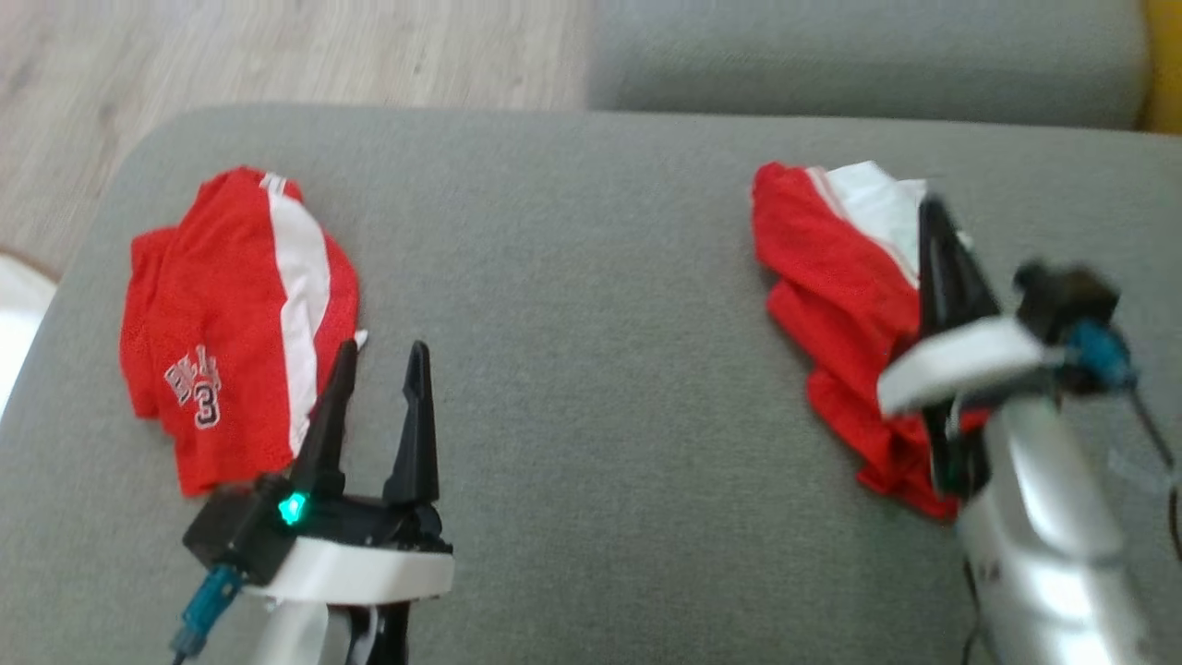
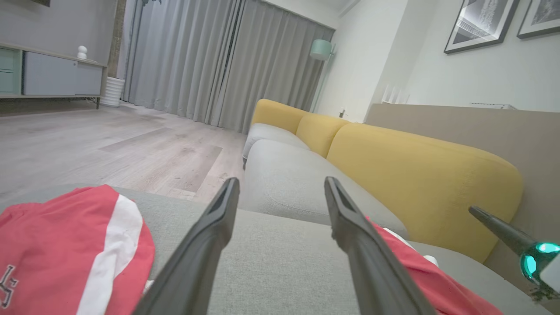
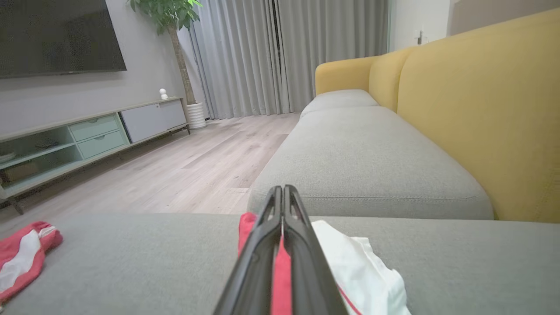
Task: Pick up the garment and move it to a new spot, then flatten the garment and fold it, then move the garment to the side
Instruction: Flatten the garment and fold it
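step: likely pick-up | garment: crumpled at right end of cushion | right gripper: jaws clamped on its red cloth | left gripper: jaws apart, cushion's left, beside folded jersey | next: probably open right jaws

Left gripper spread wide; right gripper pinched (fingers together).

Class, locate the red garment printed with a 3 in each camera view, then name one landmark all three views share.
Head view: numbered garment at the left of the grey cushion.
Left wrist view: numbered garment in the bottom left corner.
Right wrist view: numbered garment at the lower left edge.
Shared landmark: the crumpled red-and-white garment, lying to its right.
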Controlling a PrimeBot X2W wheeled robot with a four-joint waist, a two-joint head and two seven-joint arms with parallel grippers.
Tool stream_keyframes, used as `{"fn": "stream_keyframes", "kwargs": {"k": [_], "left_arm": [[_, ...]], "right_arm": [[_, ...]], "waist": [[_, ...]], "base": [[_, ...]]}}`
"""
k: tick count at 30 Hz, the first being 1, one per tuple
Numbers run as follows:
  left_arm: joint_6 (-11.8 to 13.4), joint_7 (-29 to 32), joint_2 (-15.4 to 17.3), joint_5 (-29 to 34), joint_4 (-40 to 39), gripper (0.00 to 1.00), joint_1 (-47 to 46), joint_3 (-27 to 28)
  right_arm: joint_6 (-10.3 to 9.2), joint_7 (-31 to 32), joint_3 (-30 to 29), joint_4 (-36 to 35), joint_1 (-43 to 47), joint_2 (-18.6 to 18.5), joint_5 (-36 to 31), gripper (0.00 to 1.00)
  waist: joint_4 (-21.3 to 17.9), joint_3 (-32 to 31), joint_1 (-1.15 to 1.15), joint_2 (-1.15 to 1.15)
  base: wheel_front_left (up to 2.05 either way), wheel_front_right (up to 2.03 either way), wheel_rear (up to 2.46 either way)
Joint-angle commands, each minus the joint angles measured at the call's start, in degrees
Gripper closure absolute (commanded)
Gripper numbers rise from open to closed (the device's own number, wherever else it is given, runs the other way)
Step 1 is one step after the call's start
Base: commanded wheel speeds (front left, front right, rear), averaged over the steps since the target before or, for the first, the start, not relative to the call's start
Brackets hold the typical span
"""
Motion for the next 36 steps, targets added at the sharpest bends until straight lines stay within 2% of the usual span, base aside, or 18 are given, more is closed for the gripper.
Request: {"fn": "stream_keyframes", "kwargs": {"k": [1,5,6,7,8,14,21,28,36], "left_arm": [[0.09,-0.54,0.0,0.65,-1.81,0.0,-0.81,1.67],[0.09,-0.54,-0.01,1.96,-1.12,0.0,1.19,1.51],[0.09,-0.54,-0.01,2.55,-0.88,0.0,1.68,1.52],[0.09,-0.54,-0.01,3.0,-0.63,0.0,2.2,1.49],[0.1,-0.54,-0.01,3.4,-0.45,0.0,2.71,1.67],[0.11,-0.54,-0.01,6.29,1.62,0.0,4.86,1.57],[0.1,-0.54,-0.01,6.19,2.22,0.0,5.39,2.16],[0.1,-0.54,-0.01,6.19,2.09,0.0,4.58,1.52],[0.1,-0.54,-0.01,6.39,1.59,0.0,1.3,0.25]], "right_arm": [[0.41,-0.54,2.08,-4.62,1.27,0.54,-0.22,1.0],[0.41,-0.54,3.71,-11.46,9.87,0.54,-0.54,1.0],[0.41,-0.54,3.69,-12.91,11.94,0.54,-0.27,0.96],[0.41,-0.54,3.65,-14.34,13.96,0.54,-0.04,0.14],[0.41,-0.54,3.64,-15.89,15.86,0.54,0.2,0.0],[0.41,-0.54,3.09,-21.19,25.16,0.54,2.95,0.0],[0.41,-0.54,3.75,-22.57,27.13,0.54,3.65,0.0],[0.41,-0.34,1.4,-21.06,24.15,0.54,2.65,0.0],[0.41,5.61,-6.88,-12.8,10.95,0.54,0.76,0.0]], "waist": [[-1.64,-2.07,0.01,0.0],[-3.3,-4.33,0.01,0.0],[-3.67,-4.86,0.01,0.0],[-4.0,-5.29,0.01,0.0],[-4.42,-5.56,0.01,0.0],[-5.9,-6.42,0.01,0.0],[-6.53,-6.18,0.01,0.0],[-5.73,-4.11,0.01,0.0],[-3.52,1.91,0.01,0.0]], "base": [[0.0,0.0,0.0],[0.0,0.0,0.0],[0.0,0.0,0.0],[0.0,0.0,0.0],[0.0,0.0,0.0],[0.0,0.0,0.0],[0.0,0.0,0.0],[0.0,0.0,0.0],[0.0,0.0,0.0]]}}
